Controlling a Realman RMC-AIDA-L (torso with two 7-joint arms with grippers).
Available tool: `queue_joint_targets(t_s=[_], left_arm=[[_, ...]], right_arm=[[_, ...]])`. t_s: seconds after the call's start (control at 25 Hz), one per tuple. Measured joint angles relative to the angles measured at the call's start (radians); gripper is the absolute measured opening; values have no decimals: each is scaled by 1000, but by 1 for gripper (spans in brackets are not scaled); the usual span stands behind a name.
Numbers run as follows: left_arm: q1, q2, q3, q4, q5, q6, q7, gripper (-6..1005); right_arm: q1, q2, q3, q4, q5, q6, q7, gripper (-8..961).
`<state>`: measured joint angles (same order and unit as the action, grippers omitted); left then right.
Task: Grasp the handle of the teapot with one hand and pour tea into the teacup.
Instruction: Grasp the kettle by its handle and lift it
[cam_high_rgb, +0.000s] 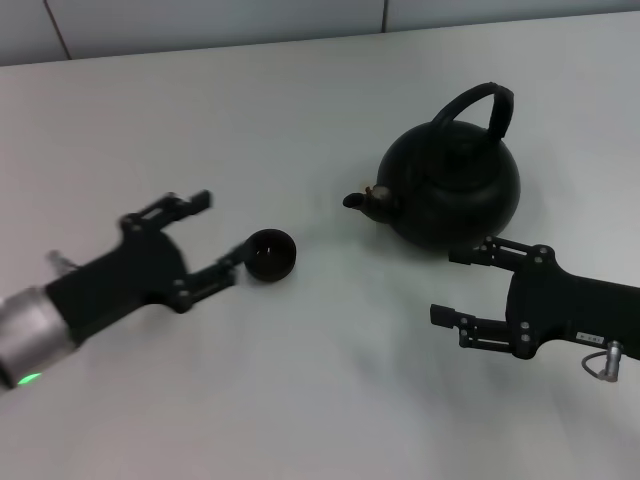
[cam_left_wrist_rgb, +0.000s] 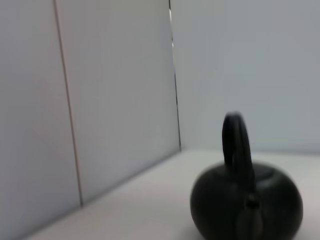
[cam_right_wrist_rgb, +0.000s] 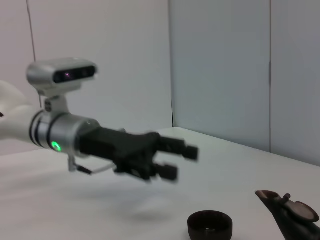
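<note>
The matte black teapot stands upright at the right of the table, its stubby spout pointing toward the teacup. The arched handle rises over its top with nothing holding it. The small dark teacup sits left of the spout. My left gripper is open just left of the cup, one fingertip right beside the rim. My right gripper is open, low, in front of the teapot's base. The left wrist view shows the teapot and handle. The right wrist view shows the teacup and left gripper.
The white table stretches around both objects. A pale panelled wall runs along its far edge.
</note>
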<state>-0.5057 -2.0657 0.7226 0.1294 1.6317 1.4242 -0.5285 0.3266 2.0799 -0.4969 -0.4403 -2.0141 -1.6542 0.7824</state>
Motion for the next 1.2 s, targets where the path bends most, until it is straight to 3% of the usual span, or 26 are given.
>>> queue_joint_targets(t_s=[0.24, 0.4, 0.56, 0.68, 0.8, 1.2], left_arm=[[175, 13, 23, 190, 4, 178, -89, 750], [255, 43, 20, 232, 4, 250, -119, 750], [273, 65, 26, 241, 10, 259, -156, 750], [274, 68, 26, 243, 23, 254, -159, 750], [271, 82, 25, 260, 99, 221, -177, 750], [269, 83, 22, 295, 161, 160, -182, 750]], right_arm=[[1, 0, 0, 0, 4, 3, 0, 754], [4, 0, 0, 1, 11, 5, 0, 753], [6, 0, 0, 3, 11, 5, 0, 753], [6, 0, 1, 11, 12, 5, 0, 753], [6, 0, 1, 15, 12, 5, -1, 753], [-2, 0, 4, 27, 14, 7, -12, 753]])
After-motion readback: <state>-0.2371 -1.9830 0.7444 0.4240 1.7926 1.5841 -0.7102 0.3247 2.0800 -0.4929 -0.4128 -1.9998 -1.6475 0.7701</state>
